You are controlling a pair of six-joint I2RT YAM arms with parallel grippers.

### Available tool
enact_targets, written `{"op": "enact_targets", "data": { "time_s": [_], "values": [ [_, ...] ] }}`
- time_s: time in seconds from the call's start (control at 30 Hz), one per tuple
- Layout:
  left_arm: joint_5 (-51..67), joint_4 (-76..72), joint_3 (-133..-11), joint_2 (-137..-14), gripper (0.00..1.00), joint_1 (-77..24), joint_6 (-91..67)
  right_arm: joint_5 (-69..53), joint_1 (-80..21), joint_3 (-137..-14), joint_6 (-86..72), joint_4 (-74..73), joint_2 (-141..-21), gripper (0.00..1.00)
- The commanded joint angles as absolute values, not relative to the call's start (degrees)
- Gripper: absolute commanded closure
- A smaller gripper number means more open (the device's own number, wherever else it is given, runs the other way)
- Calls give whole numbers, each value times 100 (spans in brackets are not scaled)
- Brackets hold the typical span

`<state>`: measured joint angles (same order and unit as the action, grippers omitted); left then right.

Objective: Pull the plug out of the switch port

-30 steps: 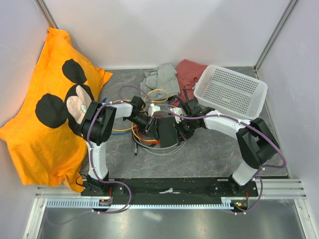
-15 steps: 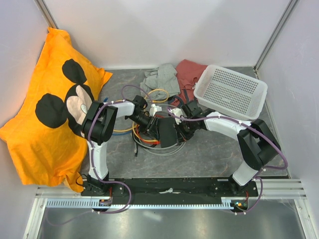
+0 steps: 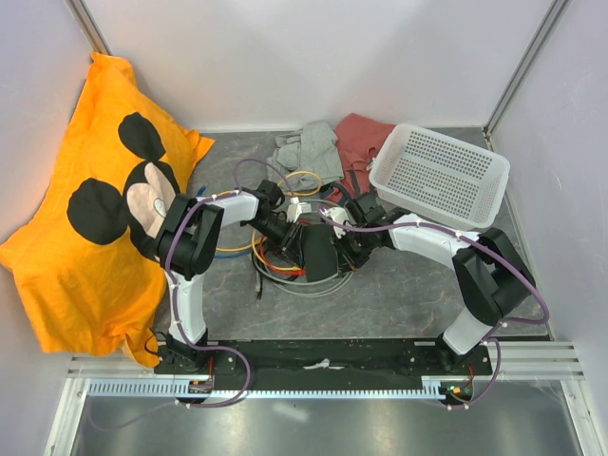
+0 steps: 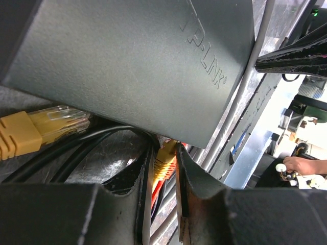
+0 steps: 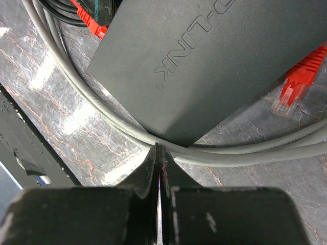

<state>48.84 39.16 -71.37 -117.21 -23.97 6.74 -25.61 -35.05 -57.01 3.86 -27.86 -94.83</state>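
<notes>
top view / left gripper: low over the cable pile, at the left edge of the switch box
top view / right gripper: at the opposite, right edge; the box lies between the two sets of fingers
top view / grey cables: looped under the box and round its near side, on the table
top view / surroundings: white basket well beyond the right fingers; orange pillow far out past the left arm
left wrist / fingers: clenched on the yellow-booted plug, one finger each side, no gap visible
left wrist / plug place: dead ahead between the fingertips, head reaching the box's near edge
left wrist / switch port: in that edge just past the fingertips; socket hidden by plug and shadow, can't tell which socket or whether the plug is seated
left wrist / loose yellow plug: off to the left of the fingers, clear tip beside the box edge
left wrist / black cables: run between that loose plug and the fingers
right wrist / fingers: pressed fully together, nothing clamped
right wrist / fingertip place: on the grey cables, right in front of the box corner
right wrist / red plug: loose on the table, ahead and right of the fingers, beside the box edge
right wrist / second red plug: far ahead-left, by the box's far corner
</notes>
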Motion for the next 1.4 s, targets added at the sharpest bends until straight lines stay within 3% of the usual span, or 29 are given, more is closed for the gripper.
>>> {"op": "enact_targets", "data": {
  "time_s": [0.0, 0.8, 1.13, 1.37],
  "values": [
    [3525, 4244, -7145, -11821, 98, -2426, 1019, -2127, -3568, -5520, 571, -2865, -9642, 100],
    [2821, 4649, -7093, -11259, 98, -2417, 1977, -2048, -3612, -5581, 685, -2944, -9572, 100],
    [2540, 4851, -7347, -10266, 98, -2329, 2346, -2830, -3612, -6785, 598, -3095, -9228, 100],
    [2136, 5387, -7962, -10423, 98, -2276, 3040, -2400, -3735, -7075, 835, -2962, -9790, 100]
  ]
}}
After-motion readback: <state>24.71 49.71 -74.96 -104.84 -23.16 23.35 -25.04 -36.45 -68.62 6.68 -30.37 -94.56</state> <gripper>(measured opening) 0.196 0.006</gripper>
